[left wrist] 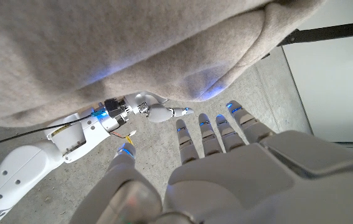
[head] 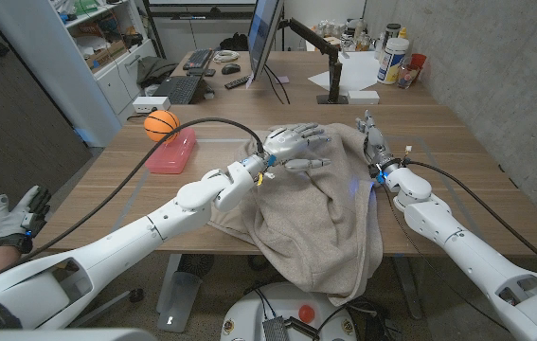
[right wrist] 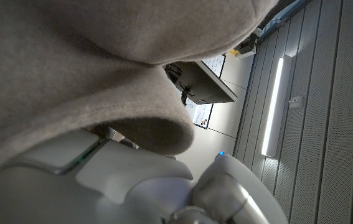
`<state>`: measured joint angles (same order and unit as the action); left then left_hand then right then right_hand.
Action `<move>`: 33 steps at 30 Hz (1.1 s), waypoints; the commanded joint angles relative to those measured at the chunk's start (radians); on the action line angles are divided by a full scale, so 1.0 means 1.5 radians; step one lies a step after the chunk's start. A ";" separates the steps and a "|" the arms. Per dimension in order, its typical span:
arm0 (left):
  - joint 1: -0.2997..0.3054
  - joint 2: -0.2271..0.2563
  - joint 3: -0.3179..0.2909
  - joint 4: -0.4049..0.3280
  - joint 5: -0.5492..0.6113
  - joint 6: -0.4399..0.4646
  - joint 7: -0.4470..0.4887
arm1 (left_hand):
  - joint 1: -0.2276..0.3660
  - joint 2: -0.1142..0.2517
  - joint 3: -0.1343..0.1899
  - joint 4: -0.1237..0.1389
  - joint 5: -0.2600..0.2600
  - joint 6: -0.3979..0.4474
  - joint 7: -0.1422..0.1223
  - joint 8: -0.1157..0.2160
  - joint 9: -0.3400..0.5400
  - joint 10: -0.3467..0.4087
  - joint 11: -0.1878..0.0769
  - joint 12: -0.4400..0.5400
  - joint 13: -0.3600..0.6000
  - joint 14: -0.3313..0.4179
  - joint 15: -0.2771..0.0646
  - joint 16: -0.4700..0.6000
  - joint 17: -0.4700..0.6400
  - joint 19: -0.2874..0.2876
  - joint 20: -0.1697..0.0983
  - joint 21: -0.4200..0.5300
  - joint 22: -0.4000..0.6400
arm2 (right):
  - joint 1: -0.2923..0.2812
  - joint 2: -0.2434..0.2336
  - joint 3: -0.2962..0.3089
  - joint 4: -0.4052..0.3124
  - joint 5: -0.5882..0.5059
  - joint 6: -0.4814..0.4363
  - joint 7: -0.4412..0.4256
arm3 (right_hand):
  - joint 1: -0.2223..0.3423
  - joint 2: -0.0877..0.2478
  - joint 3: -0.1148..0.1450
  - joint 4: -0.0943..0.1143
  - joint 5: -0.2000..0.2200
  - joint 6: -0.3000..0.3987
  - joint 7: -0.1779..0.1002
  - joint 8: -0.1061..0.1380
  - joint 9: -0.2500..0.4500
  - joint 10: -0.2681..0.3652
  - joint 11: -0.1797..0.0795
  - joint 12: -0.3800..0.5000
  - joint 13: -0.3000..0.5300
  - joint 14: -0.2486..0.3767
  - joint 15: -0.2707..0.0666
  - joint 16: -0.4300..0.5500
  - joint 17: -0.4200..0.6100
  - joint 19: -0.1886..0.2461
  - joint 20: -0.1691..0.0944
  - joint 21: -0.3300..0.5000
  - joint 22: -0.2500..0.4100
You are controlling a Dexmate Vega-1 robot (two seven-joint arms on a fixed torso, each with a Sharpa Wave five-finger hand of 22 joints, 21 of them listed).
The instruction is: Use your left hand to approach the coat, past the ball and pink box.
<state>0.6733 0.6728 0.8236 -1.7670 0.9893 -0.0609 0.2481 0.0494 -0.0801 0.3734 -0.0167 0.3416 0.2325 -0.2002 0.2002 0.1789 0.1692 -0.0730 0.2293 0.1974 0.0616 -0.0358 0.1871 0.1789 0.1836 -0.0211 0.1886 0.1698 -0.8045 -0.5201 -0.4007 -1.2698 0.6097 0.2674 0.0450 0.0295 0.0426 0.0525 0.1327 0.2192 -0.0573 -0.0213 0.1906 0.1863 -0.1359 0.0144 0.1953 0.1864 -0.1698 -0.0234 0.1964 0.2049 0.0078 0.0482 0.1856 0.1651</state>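
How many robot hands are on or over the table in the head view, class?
2. The left hand hovers open over the coat; the right hand stands at the coat's right edge, partly hidden by cloth.

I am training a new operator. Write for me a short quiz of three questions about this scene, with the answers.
1. True or false: the left hand holds the ball.
2. The ball rests against what? A) pink box B) keyboard C) monitor
3. Fill in: the right hand stands at the edge of the ____.

Key: 1. False: its fingers are spread over the coat. 2. A, the pink box. 3. coat.
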 commanded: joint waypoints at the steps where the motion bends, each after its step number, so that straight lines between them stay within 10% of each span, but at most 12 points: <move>1: 0.007 0.011 -0.007 -0.022 0.007 0.002 -0.004 | -0.001 0.001 -0.002 -0.001 0.005 0.007 0.001 0.003 0.003 0.000 -0.001 -0.002 0.002 0.006 -0.066 -0.001 0.002 0.007 -0.003 0.000 0.001 | 0.003 0.001 -0.003 0.002 -0.001 -0.005 0.001 | 0.003 0.007 -0.003 0.002 0.004 -0.004 0.002 0.002 0.000 -0.003 0.002 0.001 0.001 -0.020 0.005 0.004 -0.001 -0.002 0.002 0.001 0.003; 33: 0.061 0.037 -0.018 -0.062 0.066 0.030 0.016 | 0.002 0.004 -0.003 -0.002 0.008 0.009 0.005 0.002 0.003 -0.003 0.003 -0.004 0.003 0.002 -0.063 -0.002 0.002 -0.003 0.000 -0.002 0.001 | 0.005 0.001 -0.004 0.002 -0.004 -0.009 -0.003 | 0.003 0.008 -0.005 0.002 0.004 -0.004 0.002 0.001 0.000 -0.003 0.002 0.001 0.002 -0.021 0.005 0.003 -0.001 -0.003 0.002 0.001 0.003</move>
<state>0.7466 0.7231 0.7977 -1.8554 1.0658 -0.0238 0.2612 0.0494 -0.0801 0.3708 -0.0194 0.3485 0.2379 -0.1948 0.2002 0.1789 0.1655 -0.0693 0.2255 0.1975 0.0616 -0.0358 0.1871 0.1788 0.1836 -0.0211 0.1886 0.1698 -0.7987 -0.5194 -0.4056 -1.2672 0.6073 0.2541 0.0443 0.0349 0.0480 0.0526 0.1327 0.2192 -0.0574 -0.0213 0.1906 0.1863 -0.1359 0.0144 0.1954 0.1864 -0.1734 -0.0198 0.1964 0.2000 0.0078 0.0482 0.1856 0.1651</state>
